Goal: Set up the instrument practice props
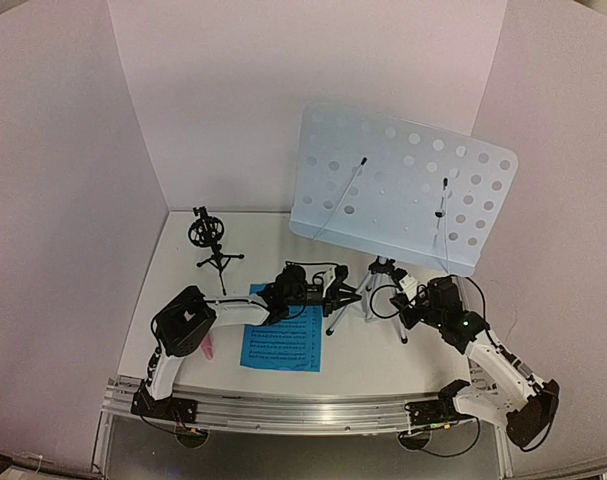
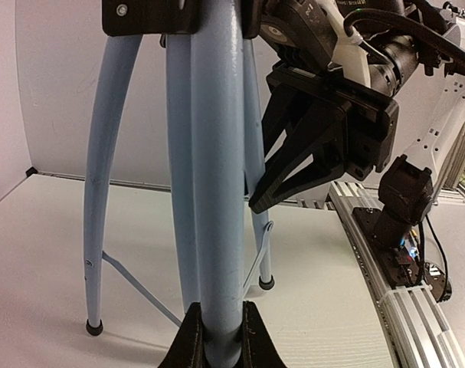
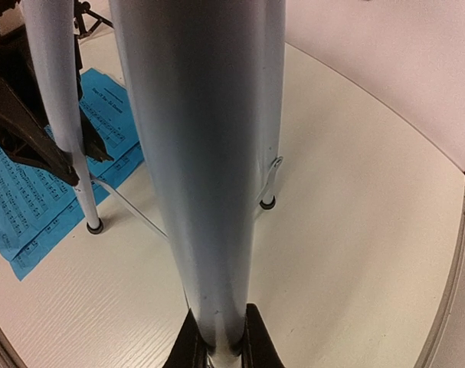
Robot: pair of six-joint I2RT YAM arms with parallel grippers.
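Note:
The silver tripod music stand (image 1: 371, 290) stands mid-table, its perforated pale desk (image 1: 403, 185) tilted up above it. My left gripper (image 1: 345, 296) is shut on one stand leg (image 2: 217, 192), with the leg pinched between its jaws (image 2: 217, 326). My right gripper (image 1: 407, 302) is shut on another leg (image 3: 205, 153), low between its jaws (image 3: 217, 333). Blue sheet-music pages (image 1: 282, 337) lie flat to the left of the stand and show in the right wrist view (image 3: 40, 184). The black tripod mic mount (image 1: 211, 240) stands at the back left. The pink microphone (image 1: 208, 347) peeks out beside my left arm.
White walls close in the table on three sides. The metal base rail (image 1: 303, 408) runs along the near edge. In the left wrist view my right gripper (image 2: 309, 153) hangs close behind the stand legs, with the rubber feet (image 2: 94, 328) on the table.

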